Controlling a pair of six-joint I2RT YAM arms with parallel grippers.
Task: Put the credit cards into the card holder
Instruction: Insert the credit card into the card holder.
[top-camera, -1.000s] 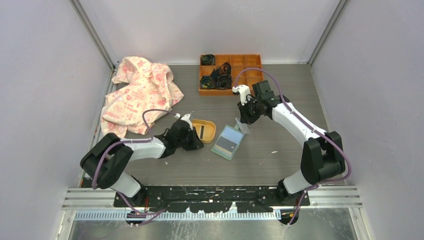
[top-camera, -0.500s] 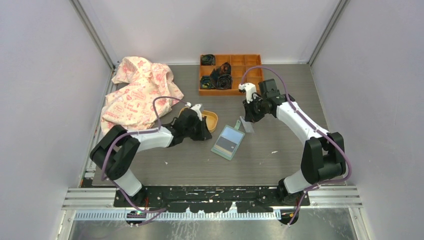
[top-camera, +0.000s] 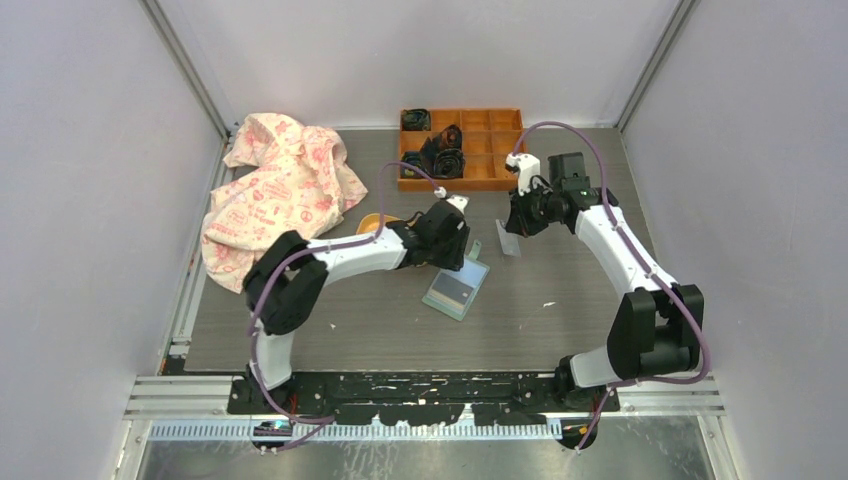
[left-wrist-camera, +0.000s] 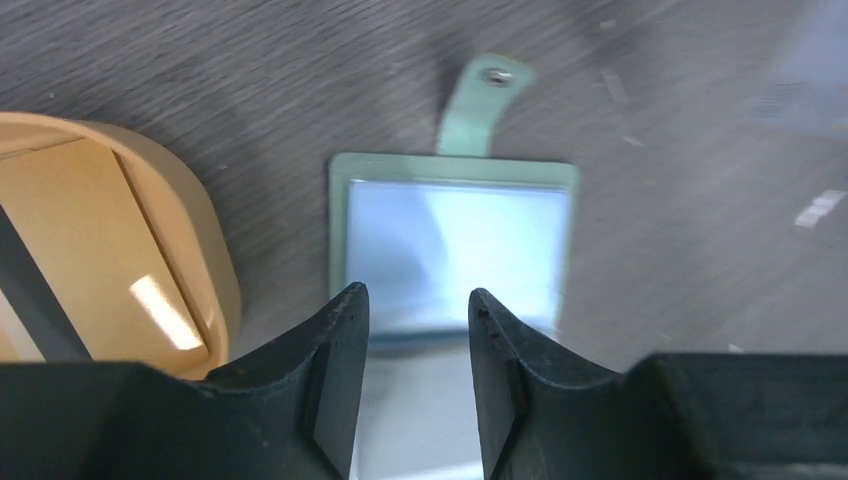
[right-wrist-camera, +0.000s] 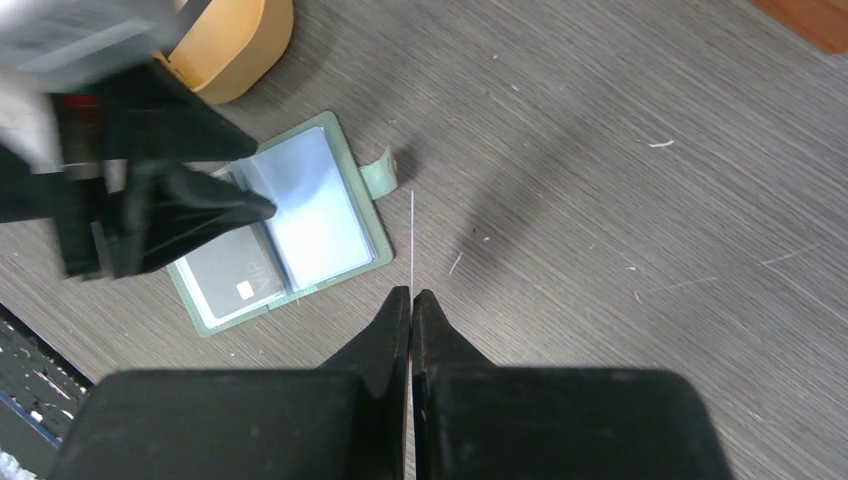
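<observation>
Mint-green card holder (top-camera: 457, 290) lies open beneath the spread left pincer (left-wrist-camera: 418, 293); the right pincer (right-wrist-camera: 411, 297), pinching a credit card (top-camera: 508, 241), should next steer it into a sleeve (right-wrist-camera: 320, 210).

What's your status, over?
Left end effector open, low over the open card holder. Right end effector shut on a credit card, apart from it. Left one may block insertion.
</observation>
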